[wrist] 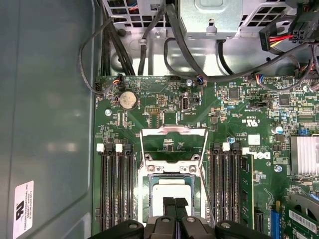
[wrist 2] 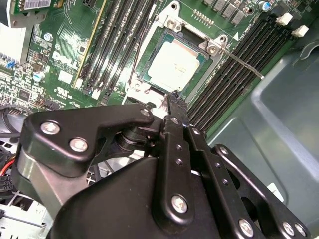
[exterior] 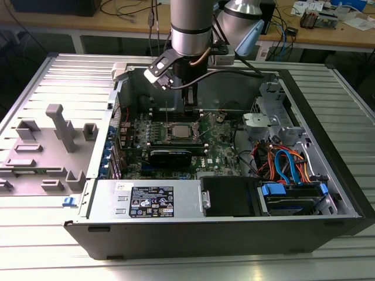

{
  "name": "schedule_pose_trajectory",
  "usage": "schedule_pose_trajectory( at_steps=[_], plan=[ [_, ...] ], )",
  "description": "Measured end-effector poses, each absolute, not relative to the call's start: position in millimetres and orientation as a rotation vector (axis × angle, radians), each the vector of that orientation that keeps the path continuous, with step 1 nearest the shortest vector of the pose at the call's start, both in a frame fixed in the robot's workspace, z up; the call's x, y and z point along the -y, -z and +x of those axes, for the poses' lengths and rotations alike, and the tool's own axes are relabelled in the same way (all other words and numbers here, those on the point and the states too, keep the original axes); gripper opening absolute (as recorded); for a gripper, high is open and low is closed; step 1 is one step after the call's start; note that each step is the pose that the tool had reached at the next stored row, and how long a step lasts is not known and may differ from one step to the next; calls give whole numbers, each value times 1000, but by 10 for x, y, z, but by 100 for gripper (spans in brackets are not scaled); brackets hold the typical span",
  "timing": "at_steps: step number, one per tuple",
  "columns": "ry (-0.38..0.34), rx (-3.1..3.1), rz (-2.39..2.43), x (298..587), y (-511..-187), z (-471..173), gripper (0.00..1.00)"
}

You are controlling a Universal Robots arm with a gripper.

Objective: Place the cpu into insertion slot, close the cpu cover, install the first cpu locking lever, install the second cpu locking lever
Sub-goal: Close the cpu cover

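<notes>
Holding gripper pressed together, empty, just over seated cpu; probably best pushing raised cpu cover down squarely, gently.

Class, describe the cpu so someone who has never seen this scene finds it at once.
Look into the open computer case and find the green motherboard on its floor. Between the two banks of long black memory slots lies the cpu: a small flat square whose dull silver top stands out from the dark slots.
</notes>
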State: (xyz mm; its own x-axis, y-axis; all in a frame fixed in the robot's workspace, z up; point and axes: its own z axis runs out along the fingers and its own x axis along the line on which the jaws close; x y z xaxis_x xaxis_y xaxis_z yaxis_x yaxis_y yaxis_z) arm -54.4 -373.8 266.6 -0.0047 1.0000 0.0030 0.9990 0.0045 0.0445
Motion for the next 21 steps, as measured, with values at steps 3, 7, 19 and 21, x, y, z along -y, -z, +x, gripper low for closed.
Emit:
schedule_pose_trajectory(
  at_steps=[3, 7, 19, 21],
  plan=[
    [-51, -2206, 2196, 3738, -2700, -545, 11],
    [-43, -2210, 2199, 3738, -2777, -543, 11],
    [-29, -2216, 2206, 3738, -2801, -521, 11],
    [-29, -2216, 2206, 3738, -2801, -489, 11]
  ],
)
